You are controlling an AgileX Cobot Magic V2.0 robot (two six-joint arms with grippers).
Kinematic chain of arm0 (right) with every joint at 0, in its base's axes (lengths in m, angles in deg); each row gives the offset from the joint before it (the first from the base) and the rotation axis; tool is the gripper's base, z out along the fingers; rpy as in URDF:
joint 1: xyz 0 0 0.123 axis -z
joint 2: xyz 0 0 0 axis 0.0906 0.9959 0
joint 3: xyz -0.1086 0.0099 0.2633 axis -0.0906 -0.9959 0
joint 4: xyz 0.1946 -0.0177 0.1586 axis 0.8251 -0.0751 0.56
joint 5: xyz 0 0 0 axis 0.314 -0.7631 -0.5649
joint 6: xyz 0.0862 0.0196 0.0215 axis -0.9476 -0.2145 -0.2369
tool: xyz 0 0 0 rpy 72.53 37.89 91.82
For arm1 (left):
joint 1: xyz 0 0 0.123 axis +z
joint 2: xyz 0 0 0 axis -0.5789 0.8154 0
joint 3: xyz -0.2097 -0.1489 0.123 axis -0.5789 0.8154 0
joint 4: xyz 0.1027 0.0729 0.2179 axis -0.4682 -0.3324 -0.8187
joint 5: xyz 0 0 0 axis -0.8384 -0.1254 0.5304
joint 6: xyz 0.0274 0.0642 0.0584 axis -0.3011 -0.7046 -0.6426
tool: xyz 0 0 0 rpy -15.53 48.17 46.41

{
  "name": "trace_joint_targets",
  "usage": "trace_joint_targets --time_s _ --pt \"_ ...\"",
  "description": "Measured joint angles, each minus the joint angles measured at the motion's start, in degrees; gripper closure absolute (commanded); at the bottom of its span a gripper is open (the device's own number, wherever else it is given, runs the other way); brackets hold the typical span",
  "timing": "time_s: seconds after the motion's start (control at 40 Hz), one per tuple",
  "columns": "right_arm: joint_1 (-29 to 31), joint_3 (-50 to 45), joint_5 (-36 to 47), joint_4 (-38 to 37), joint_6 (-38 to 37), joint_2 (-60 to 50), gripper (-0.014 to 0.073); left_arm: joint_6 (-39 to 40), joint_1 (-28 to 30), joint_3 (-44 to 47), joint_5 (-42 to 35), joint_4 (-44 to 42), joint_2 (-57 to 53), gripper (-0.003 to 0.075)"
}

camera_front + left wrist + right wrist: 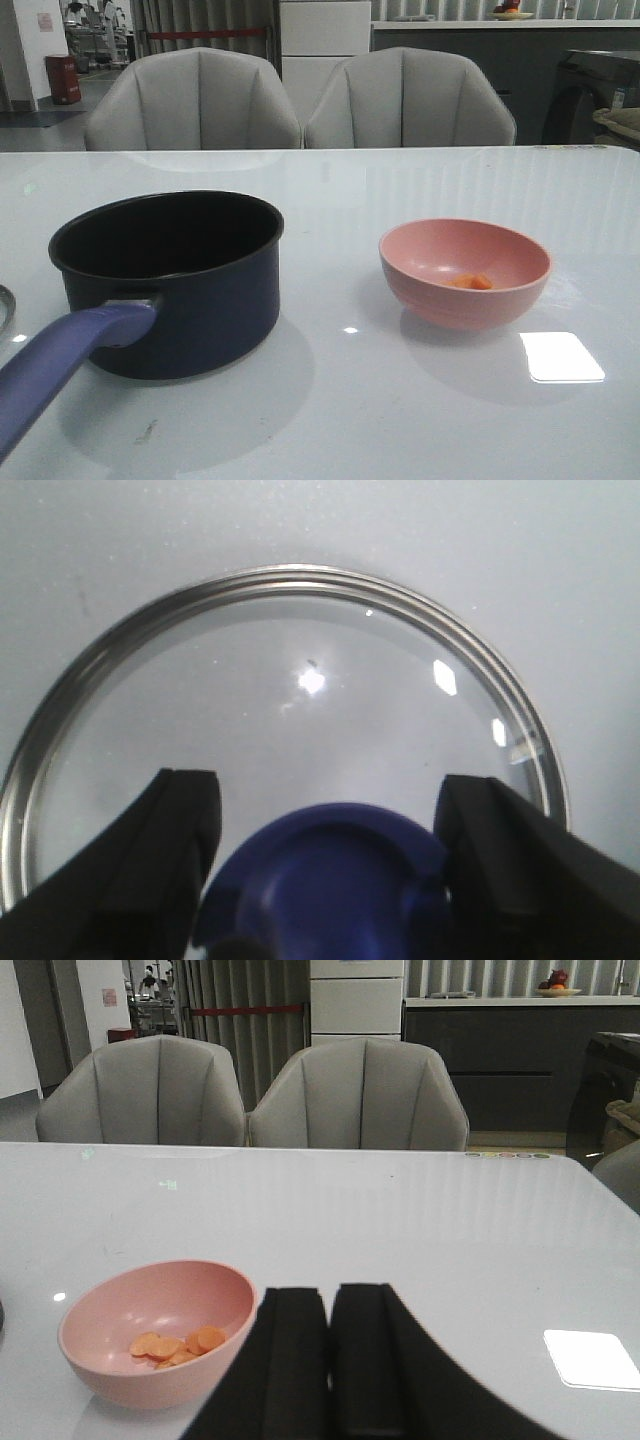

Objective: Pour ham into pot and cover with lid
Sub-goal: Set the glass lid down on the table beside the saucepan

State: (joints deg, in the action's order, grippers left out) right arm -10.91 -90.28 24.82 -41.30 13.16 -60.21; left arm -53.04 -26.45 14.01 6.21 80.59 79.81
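The dark navy pot (180,300) stands at the table's left, black and empty inside, its purple-blue handle (60,365) reaching toward the near left corner. To its right is a pink bowl (440,300) holding several orange ham slices (472,282). The glass lid (300,730) lies flat on the table, only a sliver of its rim (4,300) showing at the left edge of the front view. My left gripper (330,785) hangs open over the lid, its fingers either side of the blue knob (330,880). My right gripper (330,1295) is shut and empty, just right of the bowl (120,1380) and the ham (175,1343).
Two grey chairs (300,100) stand behind the table's far edge. A bright square light reflection (560,357) lies on the glossy white tabletop right of the bowl. Neither arm shows in the front view.
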Motion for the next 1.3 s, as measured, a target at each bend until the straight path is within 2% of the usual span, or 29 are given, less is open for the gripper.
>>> trace_joint_targets --time_s 0.075,0.2,0.375,0.624,0.974,1.299 --pt "0.0 0.0 0.0 0.0 0.0 0.0 0.0451 -0.2 0.0 -0.1 -0.3 -1.4 0.4 0.0108" --pt "0.0 0.0 0.0 0.0 0.0 0.0 0.0451 -0.3 0.0 -1.0 0.5 -3.0 0.9 0.0115" --pt "0.0 0.0 0.0 0.0 0.0 0.0 0.0451 -1.3 -0.5 -3.0 6.0 -3.5 0.7 0.0115" --pt "0.0 0.0 0.0 0.0 0.0 0.0 0.0451 -2.0 -3.9 -3.0 8.4 -4.3 -6.5 0.0115" --pt "0.0 0.0 0.0 0.0 0.0 0.0 0.0451 -2.2 -5.2 -1.0 10.0 -5.9 -22.7 0.0115" --pt "0.0 0.0 0.0 0.0 0.0 0.0 0.0451 -2.2 -5.2 9.1 2.8 -5.9 -47.5 0.0115"
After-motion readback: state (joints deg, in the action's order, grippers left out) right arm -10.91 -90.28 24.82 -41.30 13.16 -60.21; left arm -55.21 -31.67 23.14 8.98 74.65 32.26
